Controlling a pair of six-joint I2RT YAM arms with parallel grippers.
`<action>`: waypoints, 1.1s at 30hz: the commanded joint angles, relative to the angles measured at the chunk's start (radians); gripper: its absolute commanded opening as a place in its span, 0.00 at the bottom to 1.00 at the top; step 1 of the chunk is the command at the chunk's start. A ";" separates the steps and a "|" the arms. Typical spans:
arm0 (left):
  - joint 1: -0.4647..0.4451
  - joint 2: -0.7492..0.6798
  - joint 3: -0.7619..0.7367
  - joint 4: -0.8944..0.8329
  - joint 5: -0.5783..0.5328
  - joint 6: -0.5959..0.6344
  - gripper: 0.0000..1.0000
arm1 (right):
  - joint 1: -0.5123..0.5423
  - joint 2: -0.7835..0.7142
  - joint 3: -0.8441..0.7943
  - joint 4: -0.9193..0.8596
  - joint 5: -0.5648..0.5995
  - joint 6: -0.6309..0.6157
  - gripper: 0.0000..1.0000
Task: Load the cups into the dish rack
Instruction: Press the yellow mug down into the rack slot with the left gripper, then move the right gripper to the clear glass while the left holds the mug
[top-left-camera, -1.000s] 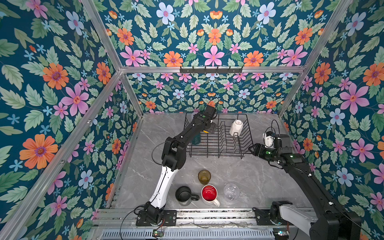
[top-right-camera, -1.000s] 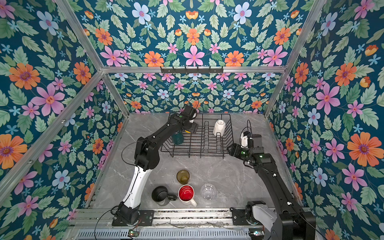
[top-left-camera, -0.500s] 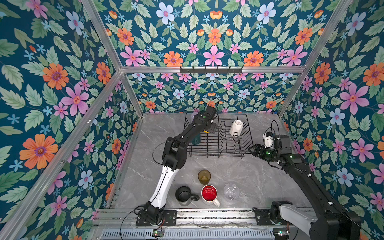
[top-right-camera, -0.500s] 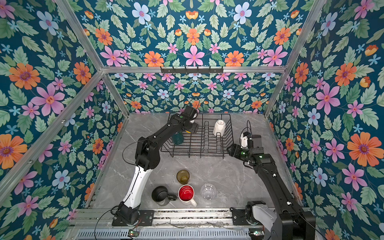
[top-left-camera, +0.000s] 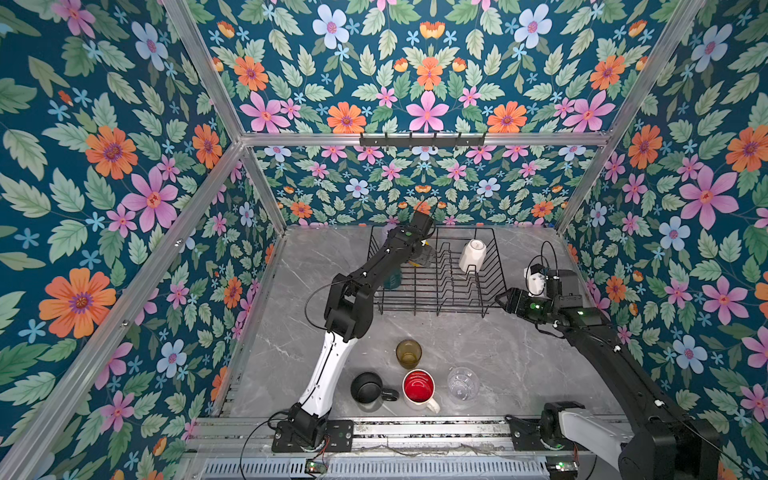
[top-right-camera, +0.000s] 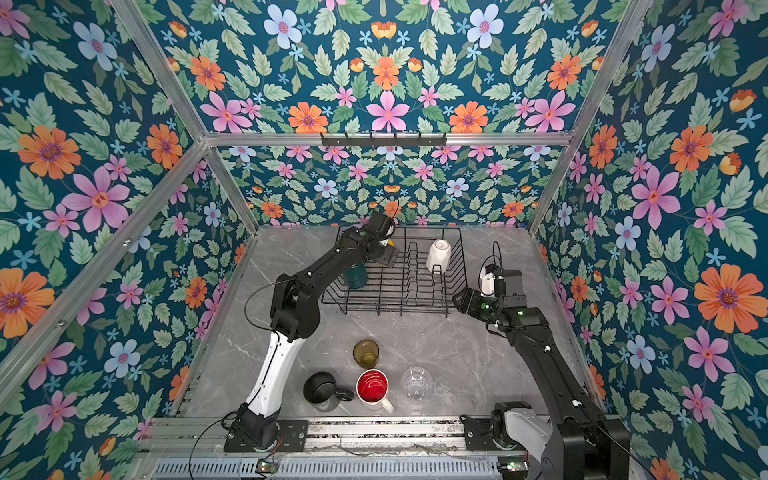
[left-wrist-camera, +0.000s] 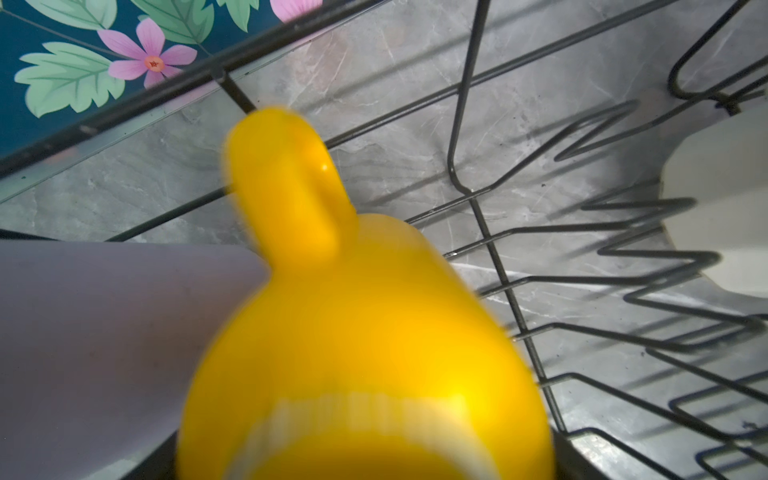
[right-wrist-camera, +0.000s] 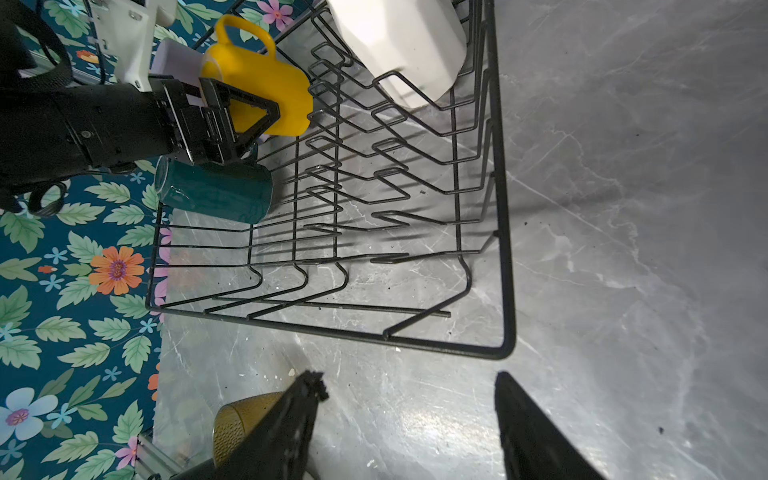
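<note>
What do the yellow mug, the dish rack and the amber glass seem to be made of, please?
Yellow mug: probably glazed ceramic; opaque and glossy, with a bright highlight on its thick handle.
Dish rack: bent metal wire, apparently black-coated; thin rigid rods.
Amber glass: tinted glass, possibly plastic; its translucent wall shows a fine dotted texture in the right wrist view, and the look cannot settle which.

We find the dish rack (top-left-camera: 432, 291) at the back middle of the surface (top-left-camera: 519, 353). In its far right part an upturned mug (top-left-camera: 472, 255) sits on the prongs (top-left-camera: 445, 270); along its left side come a tumbler (left-wrist-camera: 104, 332) in the far corner, a second mug (right-wrist-camera: 266, 79) beside it at the left gripper (top-left-camera: 424, 257), then a third mug (top-left-camera: 392, 279) nearer us. Before the rack stands a glass (top-left-camera: 408, 353); nearer still, left to right: fourth mug (top-left-camera: 366, 387), fifth mug (top-left-camera: 419, 386), second glass (top-left-camera: 462, 382).
</note>
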 joint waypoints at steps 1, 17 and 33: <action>-0.002 -0.010 0.006 0.010 -0.011 0.009 0.93 | 0.001 0.002 -0.002 0.015 -0.009 0.004 0.67; -0.002 -0.191 -0.126 0.126 0.050 -0.015 0.95 | 0.003 -0.004 0.043 -0.069 0.004 -0.043 0.67; -0.001 -0.805 -0.761 0.618 -0.027 -0.050 0.97 | 0.358 -0.074 0.122 -0.393 0.262 -0.064 0.65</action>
